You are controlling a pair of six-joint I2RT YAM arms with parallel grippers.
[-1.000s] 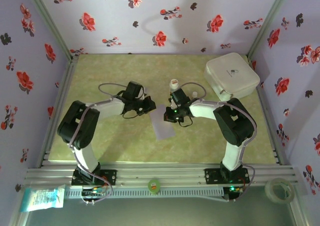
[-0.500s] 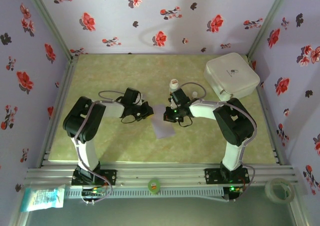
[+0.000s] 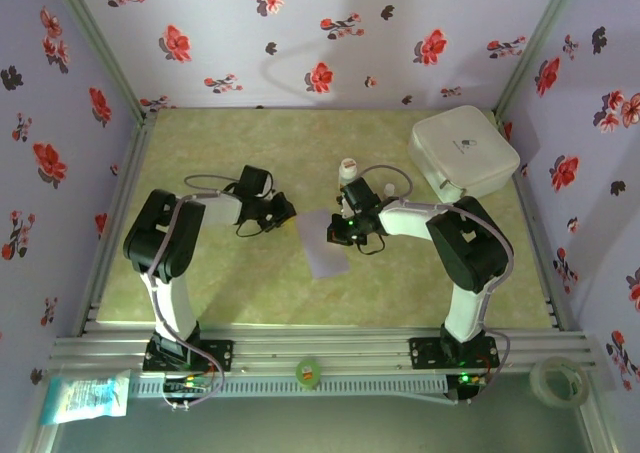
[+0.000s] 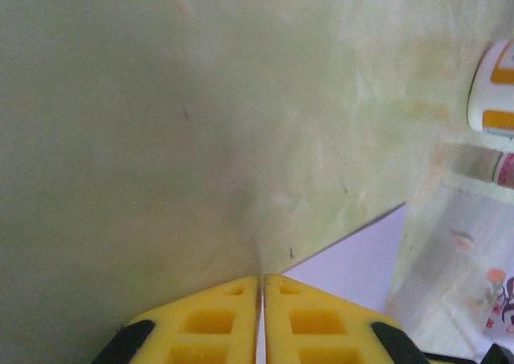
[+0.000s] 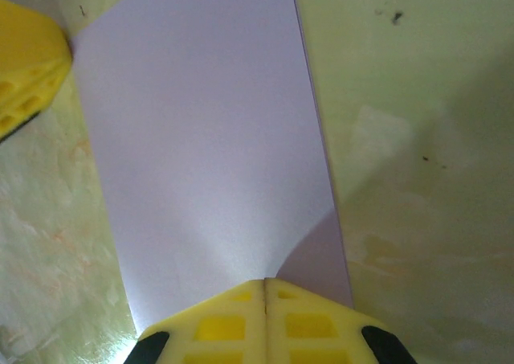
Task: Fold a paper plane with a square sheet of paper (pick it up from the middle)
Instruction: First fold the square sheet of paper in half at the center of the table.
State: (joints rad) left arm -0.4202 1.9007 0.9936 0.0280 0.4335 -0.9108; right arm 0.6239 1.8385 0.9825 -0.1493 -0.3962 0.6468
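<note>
The square sheet of paper (image 3: 322, 248) lies on the green mat as a folded pale lilac rectangle between my two grippers. My left gripper (image 3: 284, 213) is at its upper left corner. In the left wrist view the yellow jaws (image 4: 261, 280) stand together with a hairline gap, and the paper's corner (image 4: 361, 255) meets the tips. I cannot tell whether the corner is pinched. My right gripper (image 3: 338, 235) is shut, its tips (image 5: 265, 282) resting on the sheet's flat surface (image 5: 201, 139). The left gripper's yellow finger (image 5: 24, 67) shows at the sheet's far corner.
A white rounded box (image 3: 463, 151) stands at the back right. Two small white bottles (image 3: 348, 168) (image 3: 387, 189) stand just behind the right gripper. A clear wrapper (image 4: 462, 251) lies at the front left corner. Tape rolls (image 3: 557, 378) (image 3: 308, 372) sit on the front rail.
My left gripper has slid leftward off the sheet's upper part to its left corner, uncovering more of the paper. The right gripper and the sheet have stayed put.
</note>
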